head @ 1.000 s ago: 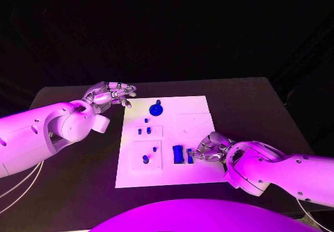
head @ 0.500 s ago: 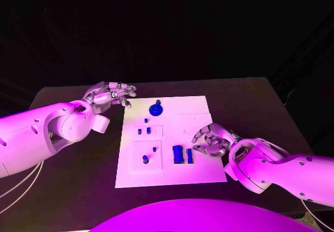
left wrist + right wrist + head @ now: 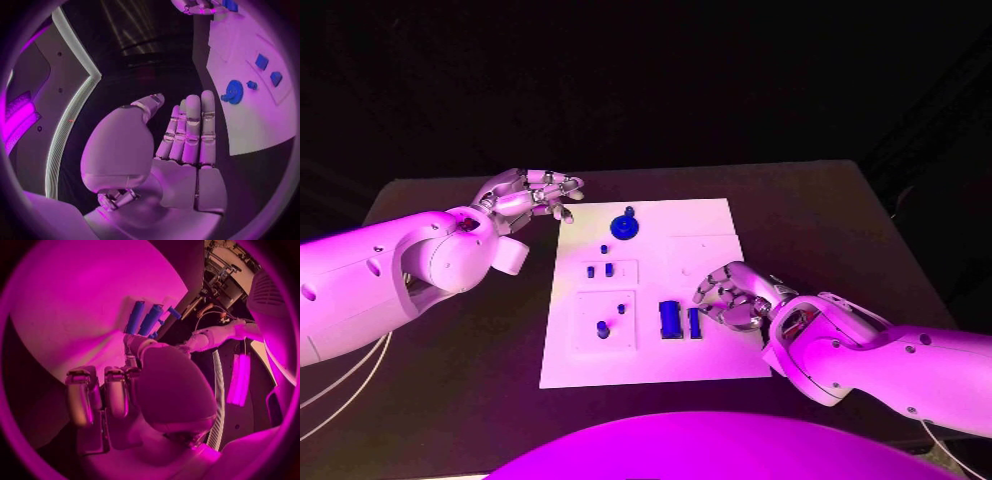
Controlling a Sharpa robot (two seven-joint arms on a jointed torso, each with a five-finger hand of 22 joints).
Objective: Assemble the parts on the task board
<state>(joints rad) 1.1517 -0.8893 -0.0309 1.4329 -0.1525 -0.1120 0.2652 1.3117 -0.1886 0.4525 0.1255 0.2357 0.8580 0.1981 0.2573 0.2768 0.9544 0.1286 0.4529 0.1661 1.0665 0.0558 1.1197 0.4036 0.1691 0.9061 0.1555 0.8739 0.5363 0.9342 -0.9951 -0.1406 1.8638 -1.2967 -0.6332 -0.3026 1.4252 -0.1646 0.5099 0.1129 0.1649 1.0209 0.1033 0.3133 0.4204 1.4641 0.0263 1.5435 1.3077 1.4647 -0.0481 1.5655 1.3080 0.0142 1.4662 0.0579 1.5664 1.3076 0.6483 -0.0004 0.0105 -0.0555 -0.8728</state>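
Note:
The white task board [image 3: 704, 215] lies mid-table. A round blue gear [image 3: 625, 227] stands near its far edge, with small blue pieces [image 3: 597, 270] and a blue peg [image 3: 603, 328] in recesses on its left side. Two blue bars [image 3: 679, 321] lie side by side near the front. My right hand [image 3: 733, 294] hovers over the board just right of the bars, fingers curled, holding nothing; the right wrist view shows one finger reaching toward the bars [image 3: 144, 318]. My left hand [image 3: 531, 194] hangs off the board's far left corner, empty, with fingers [image 3: 190, 130] extended.
Black table [image 3: 848, 220] surrounds the board on all sides, with bare room to the right and front left. My left forearm [image 3: 401, 270] lies over the table's left part. The gear [image 3: 234, 91] and board [image 3: 250, 125] appear beyond my left fingers.
My right hand has drawn back slightly from the right blue bar, staying beside the bars. The left hand and the parts have not moved.

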